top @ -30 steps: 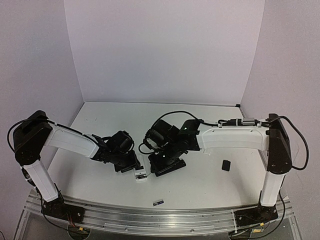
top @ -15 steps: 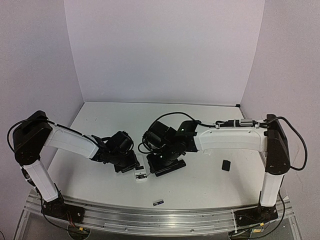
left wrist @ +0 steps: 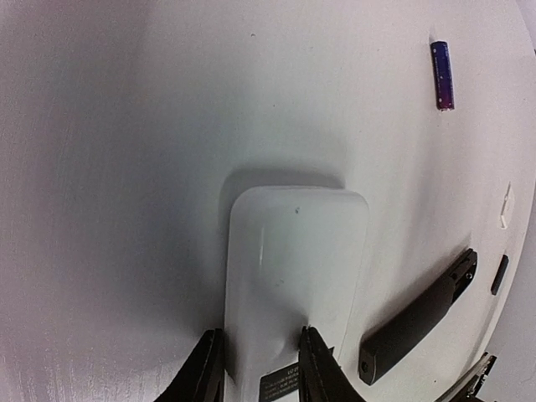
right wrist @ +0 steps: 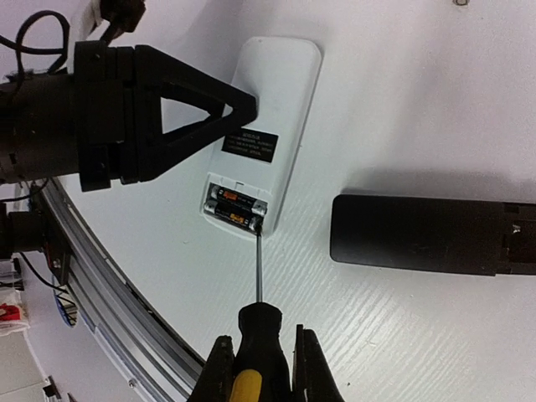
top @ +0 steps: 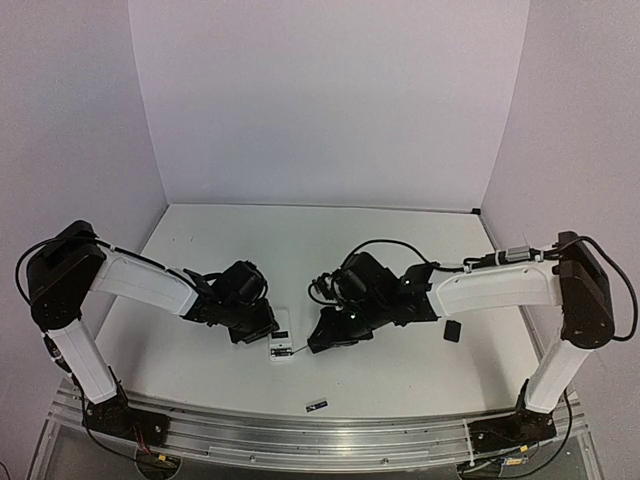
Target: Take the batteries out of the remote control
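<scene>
Screwdriver (right wrist: 257, 322) tip sits beside batteries (right wrist: 234, 203) at edge of white remote (right wrist: 276, 92).

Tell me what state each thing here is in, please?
white remote, face down, battery bay open
two batteries, seated in the battery bay
loose battery, lying on the table
screwdriver, gripped, tip at the battery bay edge
right claw, shut on the screwdriver
left claw, at the white remote, grip unclear
black remote, lying flat

I can read nothing here. The white remote (right wrist: 272, 92) carries a black label (right wrist: 250, 143) with pale print too small for me to make out, and the batteries (right wrist: 237, 205) in its bay show only blurred orange marks.
</scene>
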Robot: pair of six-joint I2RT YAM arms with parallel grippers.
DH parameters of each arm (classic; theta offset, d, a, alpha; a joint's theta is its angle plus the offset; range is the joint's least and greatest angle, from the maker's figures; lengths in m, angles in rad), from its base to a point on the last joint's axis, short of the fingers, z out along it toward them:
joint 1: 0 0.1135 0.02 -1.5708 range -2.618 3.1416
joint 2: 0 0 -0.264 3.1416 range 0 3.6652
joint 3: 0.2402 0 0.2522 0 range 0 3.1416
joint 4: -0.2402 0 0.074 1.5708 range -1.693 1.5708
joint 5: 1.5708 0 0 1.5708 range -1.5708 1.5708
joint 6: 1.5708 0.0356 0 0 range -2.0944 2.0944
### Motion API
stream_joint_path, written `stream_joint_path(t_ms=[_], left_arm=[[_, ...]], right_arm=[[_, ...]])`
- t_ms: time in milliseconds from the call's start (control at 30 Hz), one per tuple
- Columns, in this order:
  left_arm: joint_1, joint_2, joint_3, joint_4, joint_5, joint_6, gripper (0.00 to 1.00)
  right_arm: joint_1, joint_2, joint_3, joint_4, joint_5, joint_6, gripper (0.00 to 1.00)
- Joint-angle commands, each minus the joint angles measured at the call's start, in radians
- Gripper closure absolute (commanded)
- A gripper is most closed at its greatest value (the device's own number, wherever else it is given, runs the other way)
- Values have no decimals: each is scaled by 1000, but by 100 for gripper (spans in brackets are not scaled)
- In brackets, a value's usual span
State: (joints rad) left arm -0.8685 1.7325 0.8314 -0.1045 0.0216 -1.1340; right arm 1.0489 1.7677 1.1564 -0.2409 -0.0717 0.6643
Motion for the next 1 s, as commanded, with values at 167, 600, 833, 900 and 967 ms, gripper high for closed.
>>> stream_joint_path(t_ms=[167, 600, 833, 900, 967], left_arm=[[-15, 129, -61, -187, 51, 0, 82], [-15, 179, -41, -241, 79, -1, 91], [-15, 190, -19, -266, 75, 6, 91], [-15, 186, -20, -267, 77, 5, 91], [-15, 184, -19, -269, 73, 5, 91]], right_arm=[[-32, -3, -236, 403, -2, 72, 100], [-31, -44, -345, 822, -48, 90, 100], [-31, -1, -290, 872, -122, 101, 100], [-32, 19, -272, 869, -150, 110, 100], [-31, 24, -268, 865, -160, 114, 100]])
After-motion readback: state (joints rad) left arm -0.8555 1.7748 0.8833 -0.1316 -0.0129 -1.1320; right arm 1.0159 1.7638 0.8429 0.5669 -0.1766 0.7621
